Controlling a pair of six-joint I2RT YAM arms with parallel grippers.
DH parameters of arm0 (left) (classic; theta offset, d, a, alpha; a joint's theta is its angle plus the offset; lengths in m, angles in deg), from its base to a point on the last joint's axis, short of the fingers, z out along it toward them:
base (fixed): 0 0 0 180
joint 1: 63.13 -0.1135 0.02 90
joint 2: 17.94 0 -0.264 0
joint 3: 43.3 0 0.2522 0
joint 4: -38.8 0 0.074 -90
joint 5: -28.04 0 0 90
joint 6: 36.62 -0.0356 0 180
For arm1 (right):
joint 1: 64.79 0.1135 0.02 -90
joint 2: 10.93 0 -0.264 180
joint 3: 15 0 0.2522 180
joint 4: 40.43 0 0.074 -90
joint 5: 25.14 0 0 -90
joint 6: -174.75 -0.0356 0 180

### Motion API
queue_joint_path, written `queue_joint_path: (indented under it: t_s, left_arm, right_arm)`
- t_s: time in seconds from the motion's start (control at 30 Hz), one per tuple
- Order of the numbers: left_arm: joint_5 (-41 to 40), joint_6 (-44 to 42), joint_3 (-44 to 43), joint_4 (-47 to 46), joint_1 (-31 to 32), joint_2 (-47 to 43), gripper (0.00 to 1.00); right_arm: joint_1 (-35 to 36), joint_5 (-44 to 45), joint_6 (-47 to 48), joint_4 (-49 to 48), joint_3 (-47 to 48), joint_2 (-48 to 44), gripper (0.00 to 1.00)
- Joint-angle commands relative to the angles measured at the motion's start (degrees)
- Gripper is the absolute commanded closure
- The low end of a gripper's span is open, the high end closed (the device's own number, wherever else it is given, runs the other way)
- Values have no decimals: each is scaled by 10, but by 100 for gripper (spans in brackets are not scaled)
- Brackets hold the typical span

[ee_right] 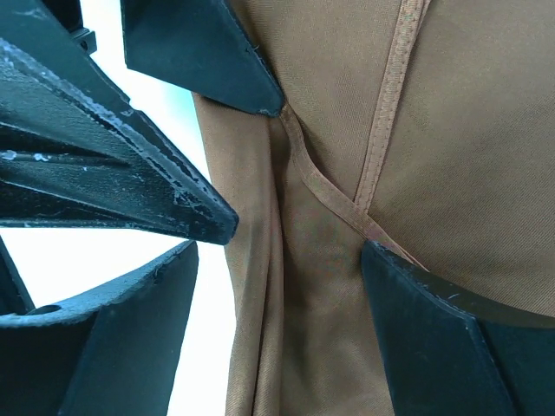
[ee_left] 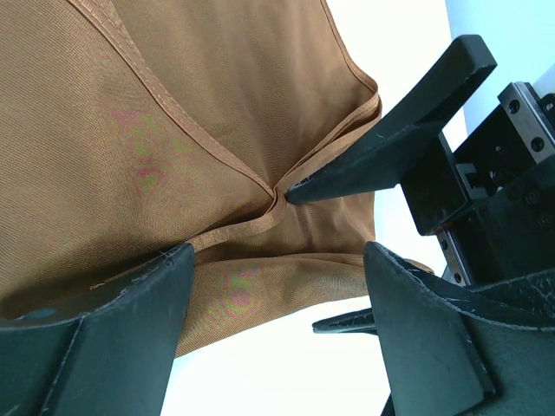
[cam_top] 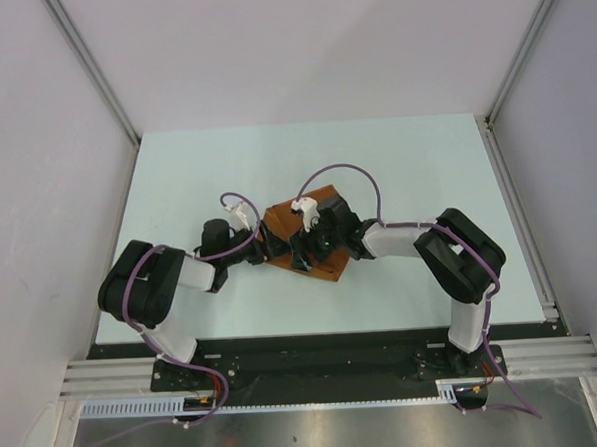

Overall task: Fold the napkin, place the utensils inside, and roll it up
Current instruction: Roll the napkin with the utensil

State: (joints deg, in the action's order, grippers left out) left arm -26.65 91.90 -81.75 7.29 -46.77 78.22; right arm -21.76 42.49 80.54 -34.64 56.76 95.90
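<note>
Lying near the middle of the bench (cam_top: 176, 180), a little closer to its near edge than to its far one, the napkin (cam_top: 320, 199) shows from above as a rust-brown, folded patch with one corner pointing toward the far right corner. Both arms meet over it, the left reaching in from the left-edge side and the right from the right-edge side, and their wrists hide much of the cloth. The left gripper (ee_left: 277, 256) stands wide open, its two dark fingers spread well apart. The cloth fills the space beyond them and nothing is pinched between them. A stitched hem (ee_left: 199, 130) runs slantwise across the fabric and meets a second hem in a puckered crease. The right gripper (ee_right: 279, 251) is likewise spread wide with no cloth clamped. It sits low over a fold where two layers overlap, with the pale bench showing beside the cloth's edge. In the left wrist view one of its fingers (ee_left: 395, 130) touches the cloth with its tip right at the crease where the hems meet. The two grippers sit just beside each other, fingers nearly interleaved. A purple cable (cam_top: 341, 168) arcs above the right wrist.
</note>
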Motion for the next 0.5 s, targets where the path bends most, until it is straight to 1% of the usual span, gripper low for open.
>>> queue_joint_path:
  t_s: [0.0, 0.07, 0.23, 0.27, 0.37, 0.47]
  left_arm:
    - [-13, -17, -9, 35, -6, -6, 15]
    - [-12, -16, -10, 34, -6, -3, 15]
    - [-11, -12, -11, 29, -6, -2, 15]
    - [-11, -12, -12, 29, -6, -3, 15]
    - [-10, -11, -16, 32, -6, -2, 15]
    - [-9, -12, -18, 32, -6, -1, 15]
  right_arm:
    - [14, 0, -1, 45, -12, -2, 19]
    - [12, 6, 2, 50, -12, -4, 19]
    - [15, 52, 11, 70, -2, -2, 21]
    - [18, 73, 10, 72, -1, 0, 21]
    - [19, 113, 4, 76, -3, 1, 25]
    - [18, 136, -1, 76, -6, 1, 31]
